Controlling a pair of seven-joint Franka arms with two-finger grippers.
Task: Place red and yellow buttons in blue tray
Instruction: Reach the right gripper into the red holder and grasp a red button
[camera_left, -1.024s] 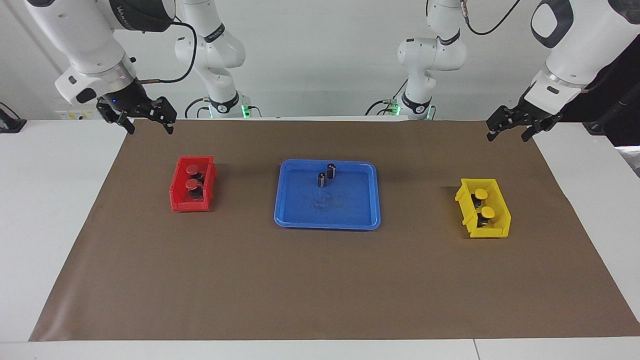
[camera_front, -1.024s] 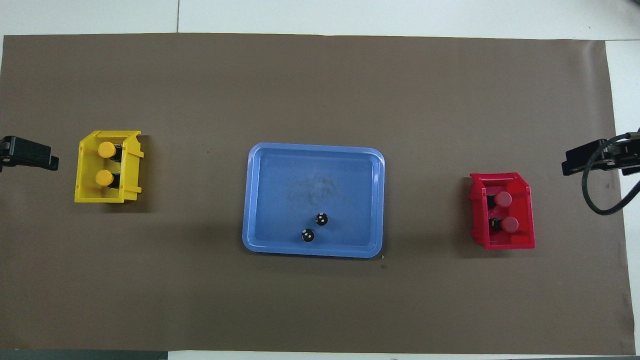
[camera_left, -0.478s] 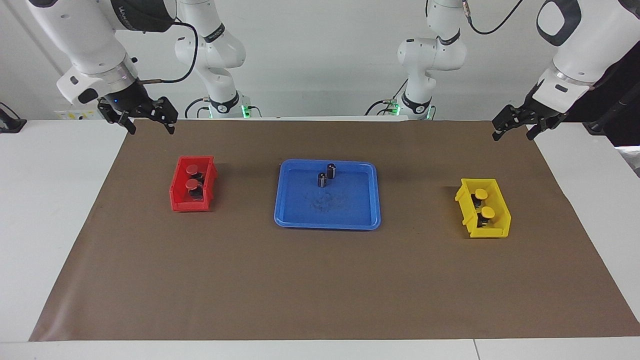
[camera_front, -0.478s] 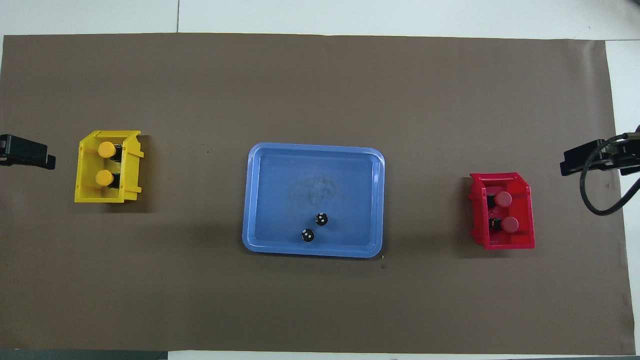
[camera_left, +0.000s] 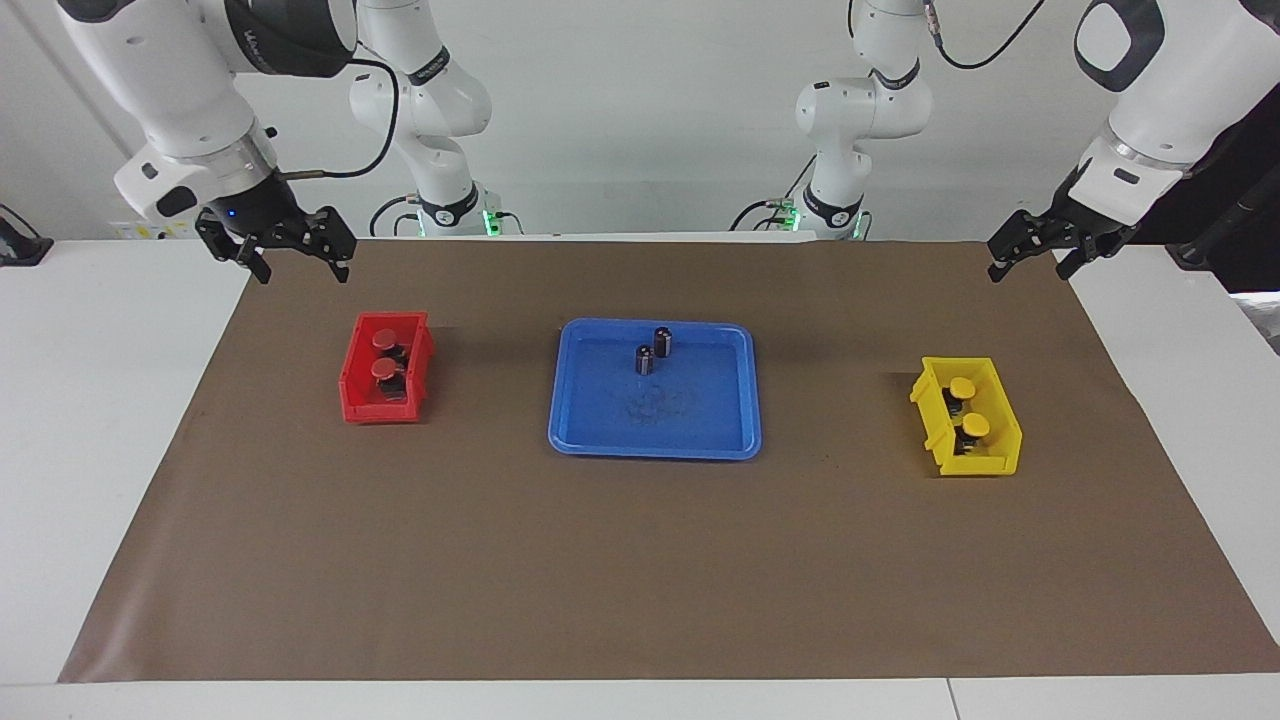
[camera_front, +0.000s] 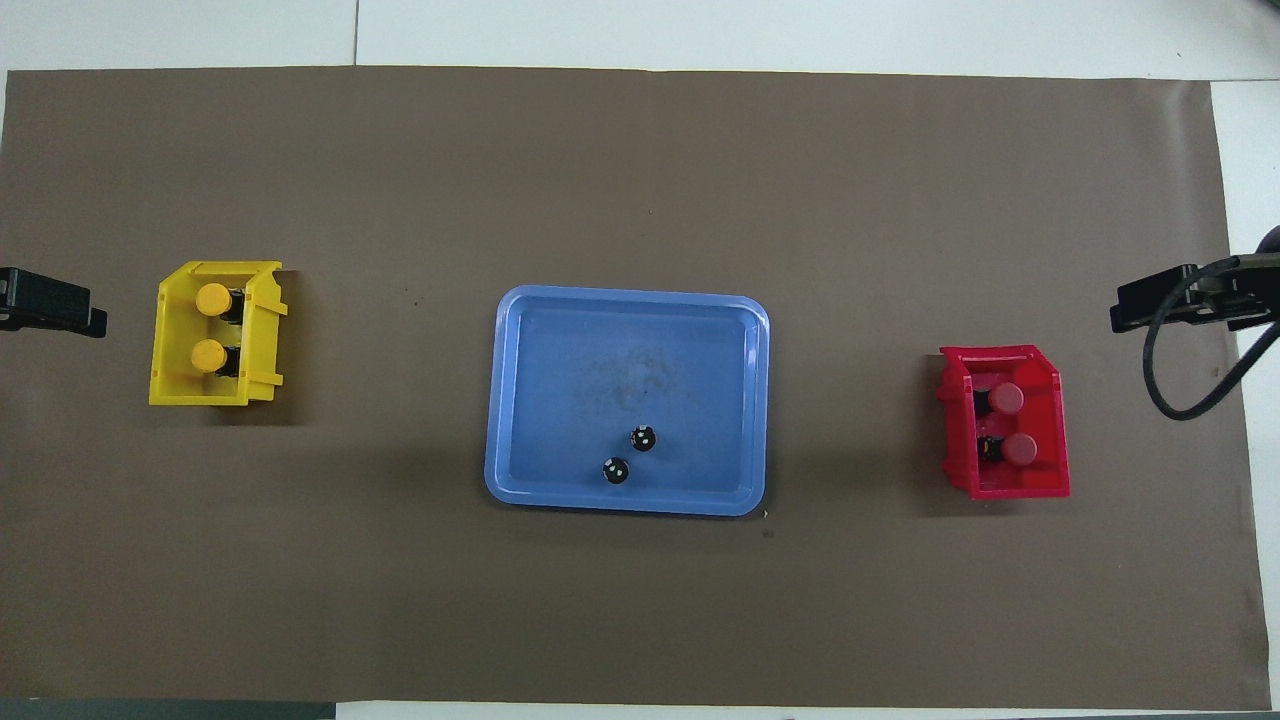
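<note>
Two red buttons sit in the red bin toward the right arm's end. Two yellow buttons sit in the yellow bin toward the left arm's end. Between the bins lies the blue tray. My right gripper hangs open over the mat's edge, apart from the red bin. My left gripper hangs open over the mat's edge, apart from the yellow bin. Neither holds anything.
Two small capless black cylinders stand upright in the tray, in the part nearer to the robots. A brown mat covers most of the white table.
Both grippers have barely moved and stay open. Bins, tray and buttons have not moved.
</note>
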